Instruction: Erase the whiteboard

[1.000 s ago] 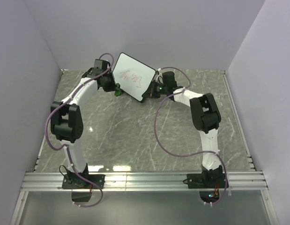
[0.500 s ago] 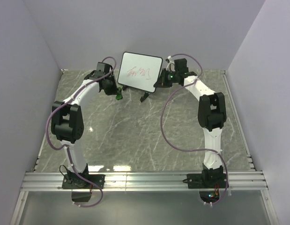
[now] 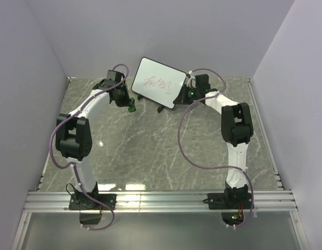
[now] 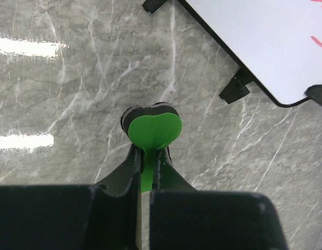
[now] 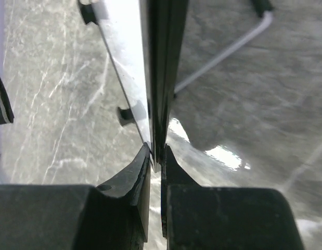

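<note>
The whiteboard [image 3: 159, 83] is a white board with a thin black frame and red scribbles on its face. It is held up off the table at the back, tilted. My right gripper [image 3: 182, 94] is shut on its right edge; in the right wrist view the board [image 5: 130, 62] runs edge-on between the jaws [image 5: 156, 156]. My left gripper [image 3: 128, 104] is left of the board's lower corner, shut on the small green eraser [image 4: 153, 130], well above the table. The left wrist view shows the board's corner [image 4: 275, 47] and a black foot [image 4: 234, 88].
The grey marble table [image 3: 150, 151] ends at pale walls at the back and both sides. An aluminium rail [image 3: 161, 200] with the arm bases runs along the near edge. Purple cables loop beside both arms.
The right gripper has swung the whiteboard, from tilted to nearly level and now tilted again, a little to the right. The left gripper with the eraser has shifted only slightly.
</note>
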`<action>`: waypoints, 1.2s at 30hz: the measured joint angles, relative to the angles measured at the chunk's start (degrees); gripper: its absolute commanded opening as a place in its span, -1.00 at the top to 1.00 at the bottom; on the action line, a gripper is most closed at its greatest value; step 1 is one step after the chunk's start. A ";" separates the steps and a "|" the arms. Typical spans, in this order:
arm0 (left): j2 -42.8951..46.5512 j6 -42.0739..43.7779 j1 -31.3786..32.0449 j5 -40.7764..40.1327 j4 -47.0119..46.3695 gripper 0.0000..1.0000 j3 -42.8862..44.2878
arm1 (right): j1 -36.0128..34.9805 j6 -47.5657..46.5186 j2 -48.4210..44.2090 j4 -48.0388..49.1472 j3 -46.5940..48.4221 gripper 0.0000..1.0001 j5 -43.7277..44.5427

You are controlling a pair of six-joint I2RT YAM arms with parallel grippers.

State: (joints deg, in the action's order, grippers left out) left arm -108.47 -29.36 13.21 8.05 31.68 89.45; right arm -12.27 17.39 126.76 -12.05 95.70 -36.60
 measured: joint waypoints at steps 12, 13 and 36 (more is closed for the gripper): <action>0.02 0.02 0.00 -0.48 -0.92 0.99 -3.04 | -9.49 2.49 -6.45 18.95 -13.29 1.00 9.44; 0.07 0.02 0.00 -0.52 -0.92 0.99 -3.45 | -9.42 2.75 -6.84 20.28 -14.71 1.00 9.64; 5.20 0.00 0.00 -1.92 -3.58 0.99 -9.84 | -16.50 -4.33 -31.98 10.40 -34.34 1.00 4.04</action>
State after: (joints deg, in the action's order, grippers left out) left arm -103.26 -29.36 13.21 6.13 28.10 79.61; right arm -28.77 13.06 94.78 -1.65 61.36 -32.56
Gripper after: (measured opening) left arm 0.067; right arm 0.111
